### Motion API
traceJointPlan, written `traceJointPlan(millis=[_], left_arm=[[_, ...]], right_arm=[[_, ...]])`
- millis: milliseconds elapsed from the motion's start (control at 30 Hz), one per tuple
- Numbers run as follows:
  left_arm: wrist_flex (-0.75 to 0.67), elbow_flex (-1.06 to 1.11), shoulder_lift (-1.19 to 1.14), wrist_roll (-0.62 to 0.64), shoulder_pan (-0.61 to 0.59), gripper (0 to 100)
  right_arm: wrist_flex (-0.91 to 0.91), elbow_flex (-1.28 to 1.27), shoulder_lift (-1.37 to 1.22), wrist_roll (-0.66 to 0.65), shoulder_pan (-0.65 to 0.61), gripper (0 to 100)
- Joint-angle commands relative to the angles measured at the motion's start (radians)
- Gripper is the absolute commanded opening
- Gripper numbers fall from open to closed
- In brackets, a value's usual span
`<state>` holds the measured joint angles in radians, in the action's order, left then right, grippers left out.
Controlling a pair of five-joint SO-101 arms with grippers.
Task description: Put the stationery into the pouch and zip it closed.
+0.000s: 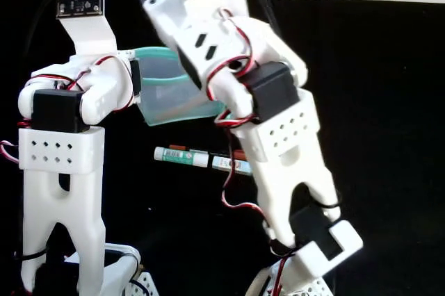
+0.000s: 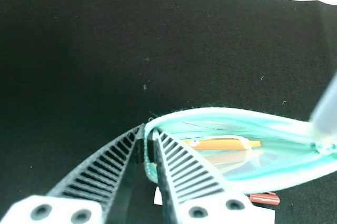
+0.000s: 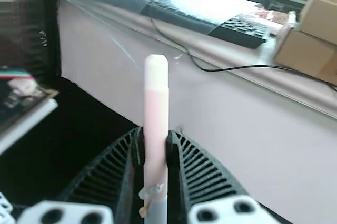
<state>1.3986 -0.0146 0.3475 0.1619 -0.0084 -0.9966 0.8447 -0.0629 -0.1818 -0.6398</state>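
Upper centre of the high view: the teal pouch, one end pinched in the left claw; the right claw clamps a pink pen, its tip jutting past the fingertips.

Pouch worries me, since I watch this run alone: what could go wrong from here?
1. The left hand pinches the pouch only at one end of its rim, so it could slip free.
2. The right hand grips the pen with much of it sticking out; it may tilt or snag on the narrow mouth.
3. Two markers lying on the table below the arms could be knocked.
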Motion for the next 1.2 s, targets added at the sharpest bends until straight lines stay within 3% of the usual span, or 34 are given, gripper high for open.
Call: traceJointPlan(millis=[0, 167, 633, 933, 1167], left_arm=[[0.0, 0.022, -0.008, -0.005, -0.013, 1], [-0.002, 0.022, -0.008, -0.005, -0.015, 1], [-0.002, 0.022, -0.008, -0.005, -0.07, 1], [-0.002, 0.022, -0.008, -0.005, -0.068, 1], [-0.002, 0.022, -0.008, -0.005, -0.081, 1]], right_arm=[[0.015, 0.042, -0.008, 0.002, -0.022, 0.6], [-0.056, 0.051, -0.01, 0.121, -0.024, 0.6], [-0.077, 0.045, -0.041, 0.129, 0.012, 0.6], [-0.077, 0.045, -0.113, 0.203, 0.01, 0.6], [-0.182, 0.044, -0.074, 0.203, 0.005, 0.6]])
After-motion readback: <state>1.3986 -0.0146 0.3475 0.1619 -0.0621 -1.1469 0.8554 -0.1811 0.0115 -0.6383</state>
